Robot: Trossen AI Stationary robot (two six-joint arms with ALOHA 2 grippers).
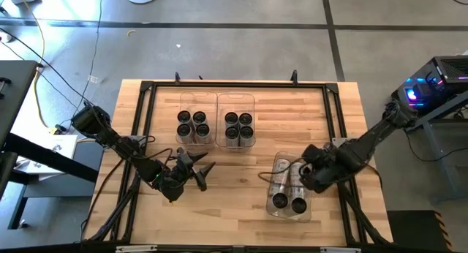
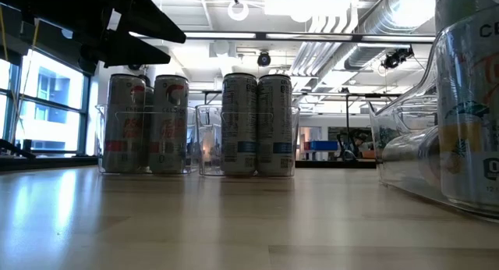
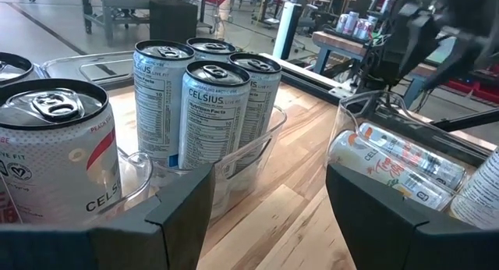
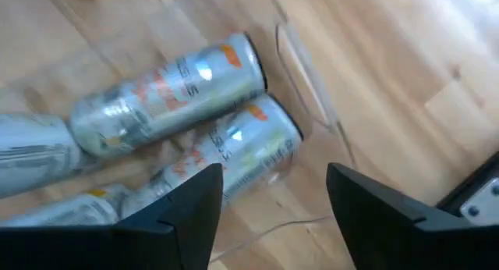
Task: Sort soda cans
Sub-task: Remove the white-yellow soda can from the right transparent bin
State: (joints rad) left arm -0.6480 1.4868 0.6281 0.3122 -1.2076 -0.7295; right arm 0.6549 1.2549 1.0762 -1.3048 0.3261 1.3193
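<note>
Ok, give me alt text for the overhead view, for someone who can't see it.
Two clear bins at the wooden table's far side each hold four upright soda cans. A third bin nearer the right gripper holds upright and lying cans; the left gripper hovers open, empty.

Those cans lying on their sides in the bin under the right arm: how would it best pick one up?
Probably from straight above, jaws across the round body near its middle. The orange-marked can lies flat in the clear bin, its long side facing up, beside another lying can. The right gripper hangs open over them.
</note>
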